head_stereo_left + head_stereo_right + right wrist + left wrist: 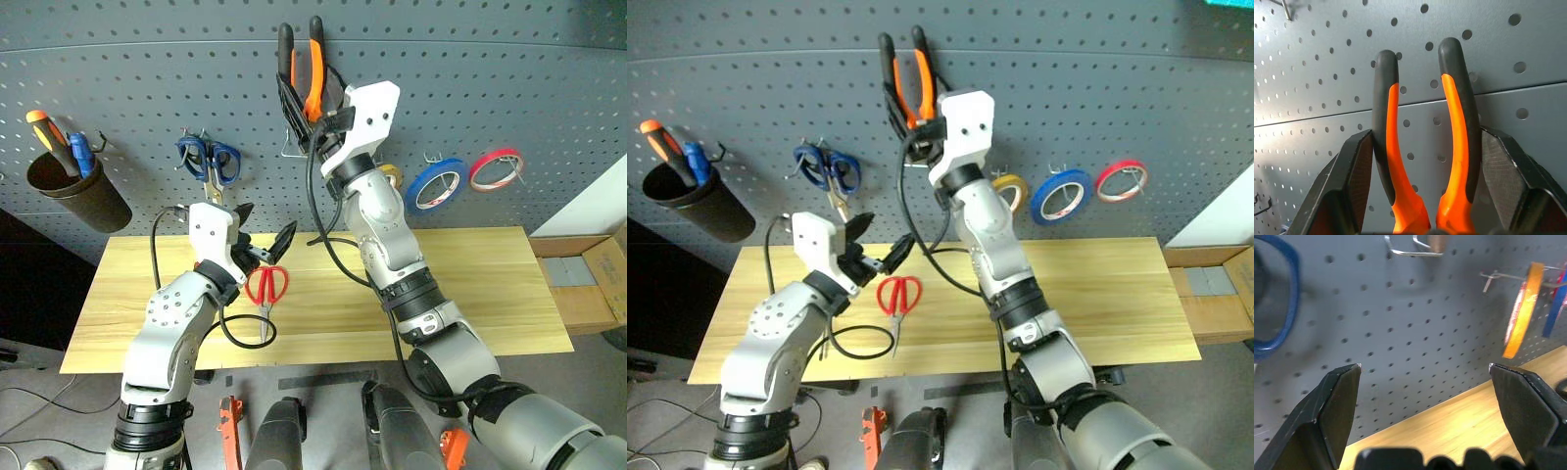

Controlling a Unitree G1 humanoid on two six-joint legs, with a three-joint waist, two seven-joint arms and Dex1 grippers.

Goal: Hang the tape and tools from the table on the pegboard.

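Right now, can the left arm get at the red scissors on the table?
Probably yes. The left gripper hangs open just above and beside the red-handled scissors, which lie alone on the table, nothing over them. The right gripper is up at the pegboard holding the pliers.

No text, label, brand, number or sign can be read anywhere in these views. The yellow tape roll (1520,308) in the right part of the left wrist view carries faint pale marks on its face, but they are too blurred to make out as letters.
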